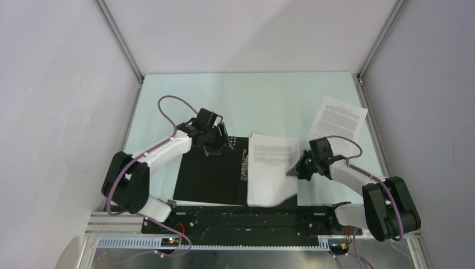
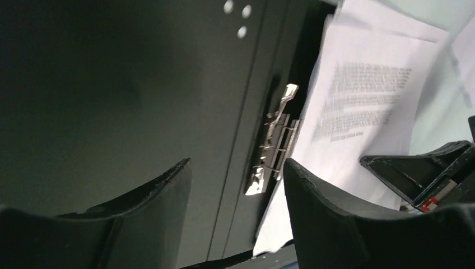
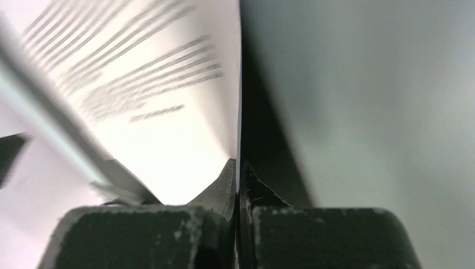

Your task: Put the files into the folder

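Observation:
The folder (image 1: pixel 210 176) lies open in the middle of the table, black inside up, with its metal clip (image 1: pixel 244 162) along the spine. A printed white sheet of the files (image 1: pixel 271 168) lies curled over the folder's right side. My right gripper (image 1: pixel 294 170) is shut on that sheet's right edge; in the right wrist view the sheet (image 3: pixel 168 84) runs edge-on into the shut right gripper (image 3: pixel 238 165). My left gripper (image 1: pixel 224 140) hovers open over the folder's far part, holding nothing. In the left wrist view the left gripper (image 2: pixel 238 168) frames the clip (image 2: pixel 274 140) and the sheet (image 2: pixel 358 101).
Another printed sheet (image 1: pixel 338 120) lies flat at the back right near the wall rail. Pale table top (image 1: pixel 325 193) lies under my right arm. The black base rail (image 1: pixel 246 216) runs along the near edge. The enclosure walls stand close on both sides.

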Controlling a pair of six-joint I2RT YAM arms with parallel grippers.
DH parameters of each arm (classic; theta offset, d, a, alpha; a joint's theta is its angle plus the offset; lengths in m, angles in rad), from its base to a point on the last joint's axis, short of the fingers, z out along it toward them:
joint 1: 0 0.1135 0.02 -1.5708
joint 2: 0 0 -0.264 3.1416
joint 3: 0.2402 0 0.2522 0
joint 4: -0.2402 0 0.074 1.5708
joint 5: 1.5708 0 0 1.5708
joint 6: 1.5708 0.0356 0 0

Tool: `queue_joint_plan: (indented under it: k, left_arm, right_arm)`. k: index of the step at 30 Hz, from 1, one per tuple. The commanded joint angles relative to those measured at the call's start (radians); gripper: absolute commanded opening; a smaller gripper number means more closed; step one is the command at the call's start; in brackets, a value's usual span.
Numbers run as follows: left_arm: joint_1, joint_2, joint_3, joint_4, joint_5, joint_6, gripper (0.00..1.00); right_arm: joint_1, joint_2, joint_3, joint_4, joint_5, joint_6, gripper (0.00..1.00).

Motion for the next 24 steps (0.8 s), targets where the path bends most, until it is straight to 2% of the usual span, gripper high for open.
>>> queue_joint_plan:
  k: [1, 4, 10, 19, 22, 24]
  left_arm:
    - [-0.049, 0.003, -0.029, 0.066, -0.045, -0.024, 0.65]
    - [-0.081, 0.012, -0.043, 0.084, -0.039, -0.025, 0.61]
    - [-0.142, 0.023, -0.051, 0.098, -0.044, -0.035, 0.57]
    - [-0.169, 0.043, -0.095, 0.118, -0.058, -0.052, 0.44]
    - [-0.17, 0.048, -0.095, 0.125, -0.035, -0.043, 0.44]
    - [-0.17, 0.048, -0.074, 0.127, -0.007, -0.019, 0.49]
  right_arm:
    - [0.046, -0.054, -0.064, -0.15, 0.261, -0.067, 0.0]
    - [0.079, -0.104, -0.06, -0.204, 0.371, -0.063, 0.0]
    - [0.122, -0.162, -0.043, -0.245, 0.431, -0.053, 0.0]
    - [0.245, -0.091, -0.027, -0.129, 0.424, -0.008, 0.0]
    - [0.252, -0.09, -0.016, -0.131, 0.433, -0.012, 0.0]
    - [0.224, -0.123, -0.006, -0.167, 0.435, -0.03, 0.0]
